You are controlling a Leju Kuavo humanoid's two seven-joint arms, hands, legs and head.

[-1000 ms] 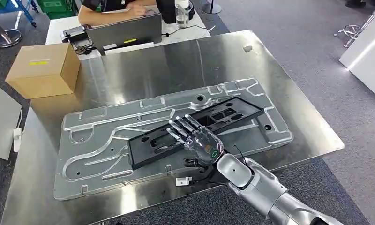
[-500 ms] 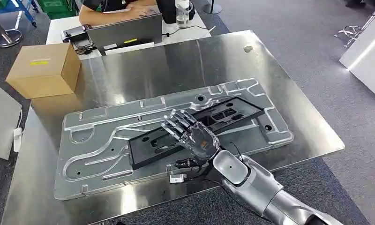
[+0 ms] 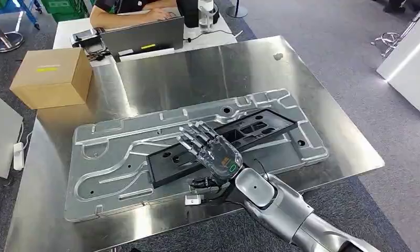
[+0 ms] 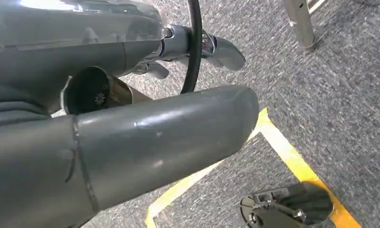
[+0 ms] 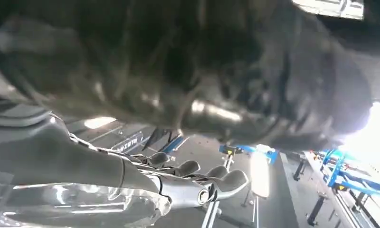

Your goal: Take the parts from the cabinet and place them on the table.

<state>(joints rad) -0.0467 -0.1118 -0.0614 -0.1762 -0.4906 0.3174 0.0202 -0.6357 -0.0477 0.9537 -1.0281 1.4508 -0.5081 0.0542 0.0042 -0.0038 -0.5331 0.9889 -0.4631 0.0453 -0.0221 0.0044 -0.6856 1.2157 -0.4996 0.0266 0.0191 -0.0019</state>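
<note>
Box: well left of the plate, on the table.
Plate: silver, flat on the table.
Black part: lying on the plate.
Right hand: over the part, fingers spread, holding nothing.
Left hand: hanging low over the carpet.
Advice: lift straight up so no finger snags the part.

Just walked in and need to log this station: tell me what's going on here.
The robot's right hand hovers with fingers spread over a long black part, holding nothing. The part lies on a large silver plate, which rests on the steel table. The left hand hangs low over the grey carpet. A cardboard box sits at the table's far left corner, and a person sits behind a laptop at the desk beyond.
</note>
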